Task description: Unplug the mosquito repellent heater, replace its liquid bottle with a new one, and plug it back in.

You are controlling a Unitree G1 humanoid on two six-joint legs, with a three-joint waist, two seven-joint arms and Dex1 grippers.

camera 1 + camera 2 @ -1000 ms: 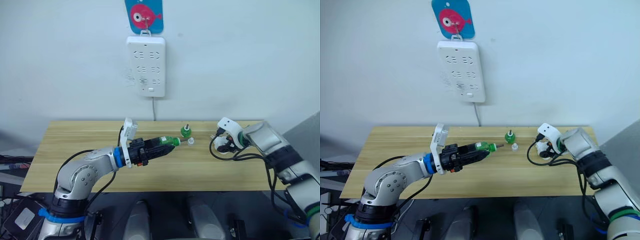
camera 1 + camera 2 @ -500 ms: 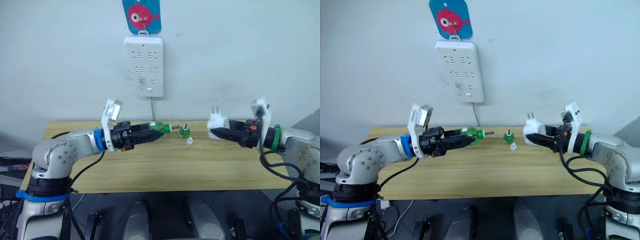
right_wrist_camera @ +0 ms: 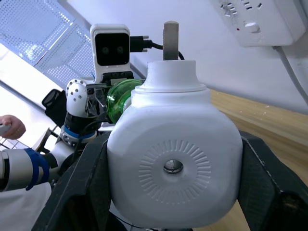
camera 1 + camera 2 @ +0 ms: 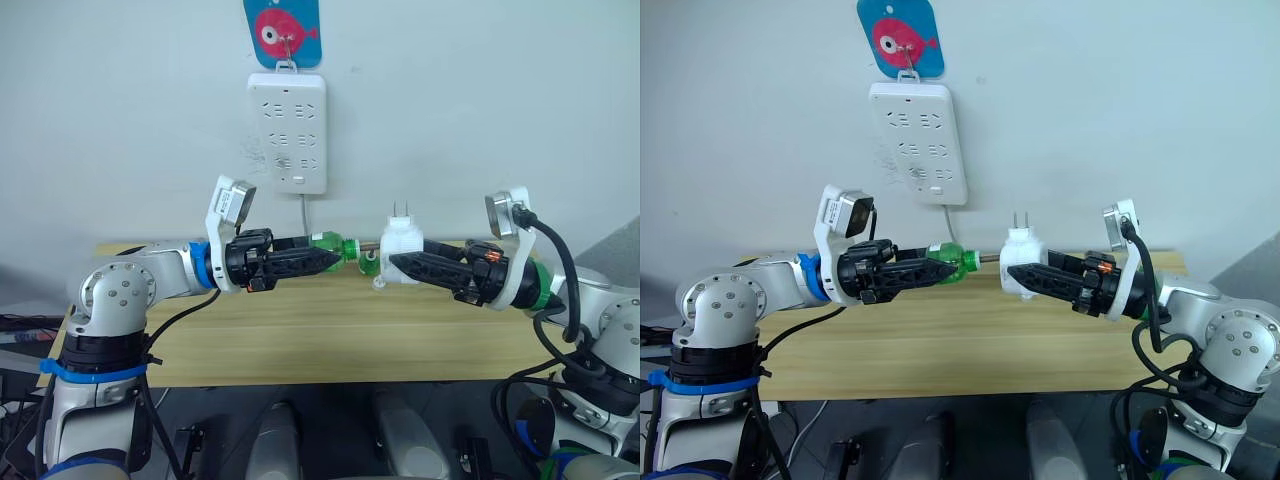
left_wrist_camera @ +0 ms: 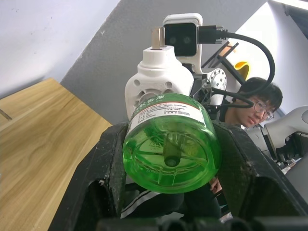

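1. My left gripper is clenched on the green bottle, held above the table.
2. My right gripper grasps the heater, prongs up, right beside the bottle's neck.

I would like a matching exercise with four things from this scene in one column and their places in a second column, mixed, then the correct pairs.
Things:
1. green bottle
2. mosquito repellent heater
3. power strip
4. fish-picture hanger

Places:
A. on the wall, above the table
B. held in the right gripper, prongs up
C. at the top of the wall, above the sockets
D. held in the left gripper, pointing at the heater

Pairs: 1-D, 2-B, 3-A, 4-C
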